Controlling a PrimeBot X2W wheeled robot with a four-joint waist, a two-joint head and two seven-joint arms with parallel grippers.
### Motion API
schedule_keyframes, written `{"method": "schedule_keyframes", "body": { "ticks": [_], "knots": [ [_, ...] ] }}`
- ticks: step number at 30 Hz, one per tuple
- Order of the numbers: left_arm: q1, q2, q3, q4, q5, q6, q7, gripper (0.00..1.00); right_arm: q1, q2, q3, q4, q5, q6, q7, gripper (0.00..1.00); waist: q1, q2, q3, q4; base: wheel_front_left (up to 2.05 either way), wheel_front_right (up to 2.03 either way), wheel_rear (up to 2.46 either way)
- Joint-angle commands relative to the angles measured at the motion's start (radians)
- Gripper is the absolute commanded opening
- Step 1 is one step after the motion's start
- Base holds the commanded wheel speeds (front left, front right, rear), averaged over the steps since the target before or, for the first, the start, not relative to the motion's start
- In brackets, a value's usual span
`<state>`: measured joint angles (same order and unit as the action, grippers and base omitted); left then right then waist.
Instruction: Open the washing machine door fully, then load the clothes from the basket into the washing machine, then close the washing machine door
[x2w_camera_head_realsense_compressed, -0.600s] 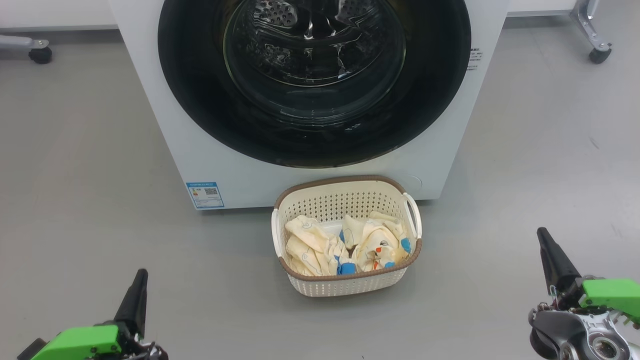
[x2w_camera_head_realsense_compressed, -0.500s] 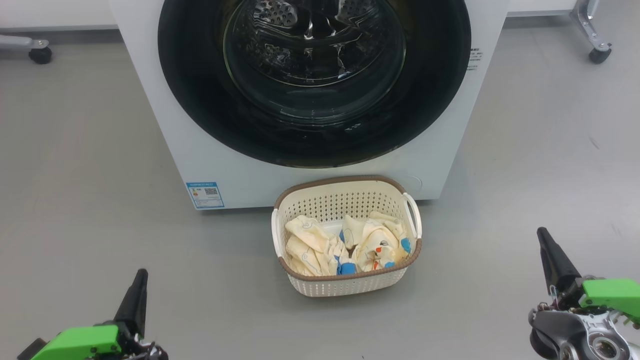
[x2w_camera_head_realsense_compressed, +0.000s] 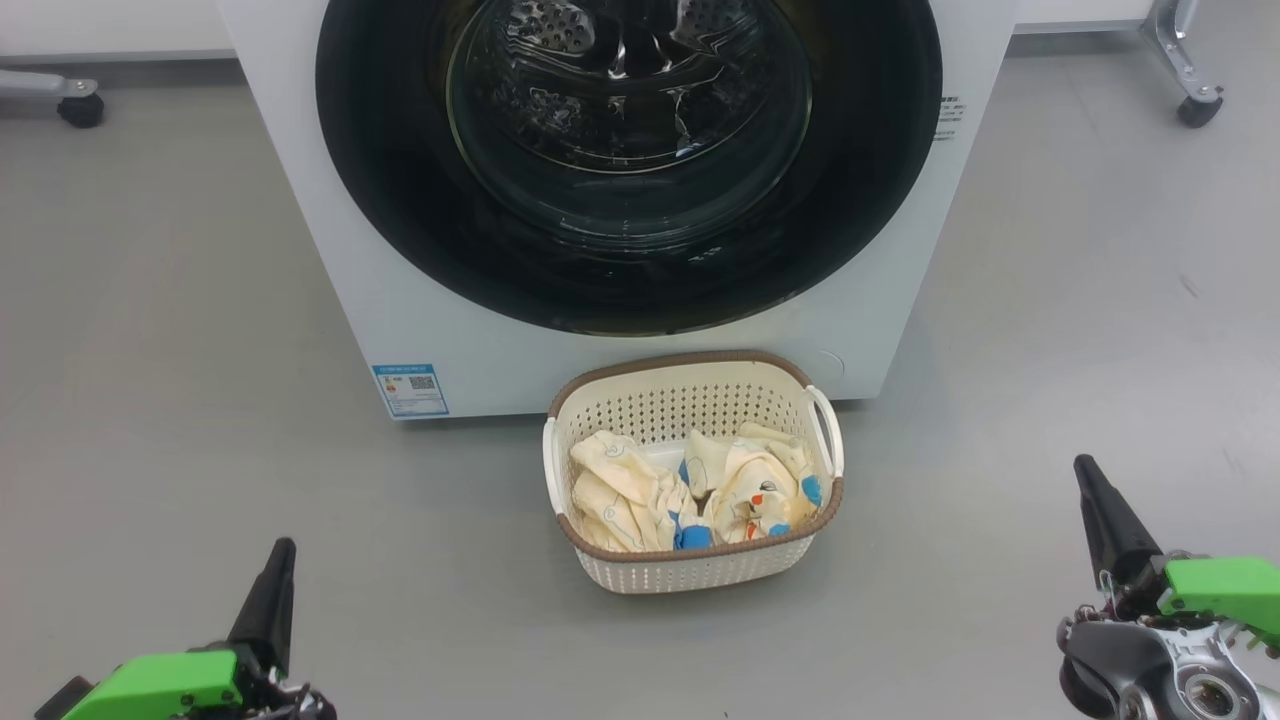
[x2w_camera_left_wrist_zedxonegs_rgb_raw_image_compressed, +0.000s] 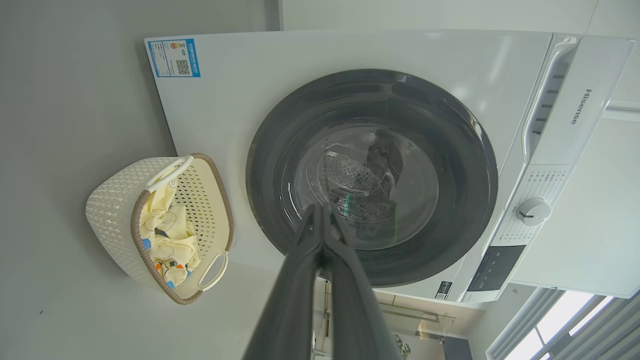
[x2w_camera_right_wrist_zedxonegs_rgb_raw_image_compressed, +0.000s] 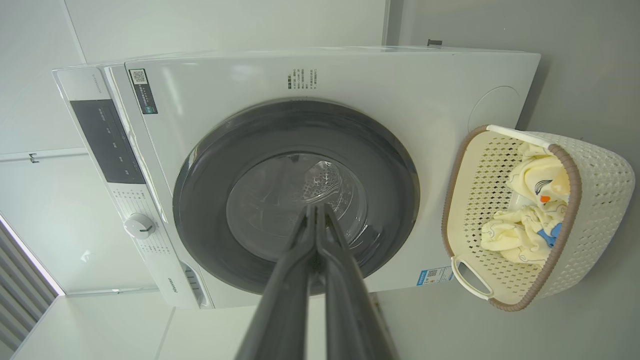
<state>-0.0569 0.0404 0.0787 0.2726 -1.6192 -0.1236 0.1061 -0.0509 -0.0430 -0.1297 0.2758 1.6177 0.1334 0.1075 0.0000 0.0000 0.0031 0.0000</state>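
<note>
We're looking down at the washing machine (x2w_camera_head_realsense_compressed: 400, 300), and its door (x2w_camera_head_realsense_compressed: 630, 130) sits shut, the black rim flush with the white front and the drum showing through the glass. Just in front of it, on the grey floor (x2w_camera_head_realsense_compressed: 150, 350), stands the basket (x2w_camera_head_realsense_compressed: 690, 357), below the door's lower edge, with the clothes (x2w_camera_head_realsense_compressed: 640, 490) heaped inside, pale yellow with blue cuffs. Our left claw (x2w_camera_head_realsense_compressed: 282, 555) hovers low at the left, well apart from the basket, its two dark fingers pressed together and holding nothing. Our right claw (x2w_camera_head_realsense_compressed: 1088, 475) hangs at the right, likewise pinched closed and empty. From both wrists the fingers point toward the door glass, well short of it.
</note>
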Motion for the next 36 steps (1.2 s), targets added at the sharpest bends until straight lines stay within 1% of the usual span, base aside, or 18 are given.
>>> {"method": "schedule_keyframes", "body": {
  "ticks": [1,33,34,36],
  "knots": [
    [-0.051,0.010,0.035,-0.028,0.010,-0.007,0.007,0.00,-0.057,-0.007,0.016,-0.031,-0.009,-0.003,0.006,0.00,0.0000,0.0000,0.000,0.000,0.00,0.00,0.00],
    [-0.051,0.010,0.035,-0.028,0.010,-0.007,0.007,0.00,-0.057,-0.007,0.016,-0.031,-0.009,-0.003,0.006,0.00,0.0000,0.0000,0.000,0.000,0.00,0.00,0.00],
    [0.000,0.000,0.000,0.000,0.000,0.000,0.000,1.00,0.000,0.000,0.000,0.000,0.000,0.000,0.000,1.00,0.0000,0.0000,0.000,0.000,0.00,0.00,0.00],
    [0.007,-0.004,-0.003,0.025,0.000,0.001,-0.001,1.00,0.010,0.004,0.004,0.023,0.000,0.000,-0.001,1.00,0.0000,0.0000,0.000,0.000,0.00,0.00,0.00]
  ]
}}
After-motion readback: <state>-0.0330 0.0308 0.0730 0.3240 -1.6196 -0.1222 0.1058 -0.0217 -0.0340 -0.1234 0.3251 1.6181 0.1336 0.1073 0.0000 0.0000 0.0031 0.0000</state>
